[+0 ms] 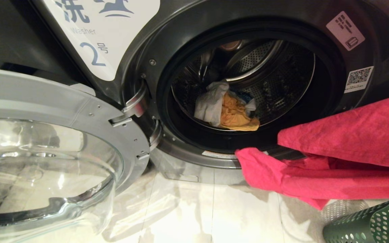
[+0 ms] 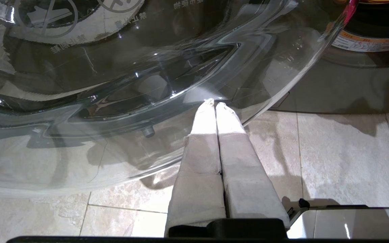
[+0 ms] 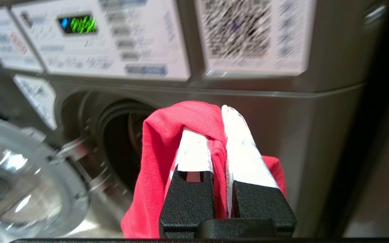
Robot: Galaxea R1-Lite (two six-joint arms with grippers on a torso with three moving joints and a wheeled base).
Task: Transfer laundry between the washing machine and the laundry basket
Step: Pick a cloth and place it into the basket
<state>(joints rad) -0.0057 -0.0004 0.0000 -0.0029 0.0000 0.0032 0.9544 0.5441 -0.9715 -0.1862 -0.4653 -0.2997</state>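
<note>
The washing machine stands with its drum open; a white cloth and a yellow cloth lie inside. A red garment hangs across the lower right in the head view, over the green perforated laundry basket. In the right wrist view my right gripper is shut on a fold of that red garment, held up in front of the machine. My left gripper is shut and empty, low by the glass door.
The round glass door is swung open at the left, above the pale tiled floor. The machine's control panel shows in the right wrist view.
</note>
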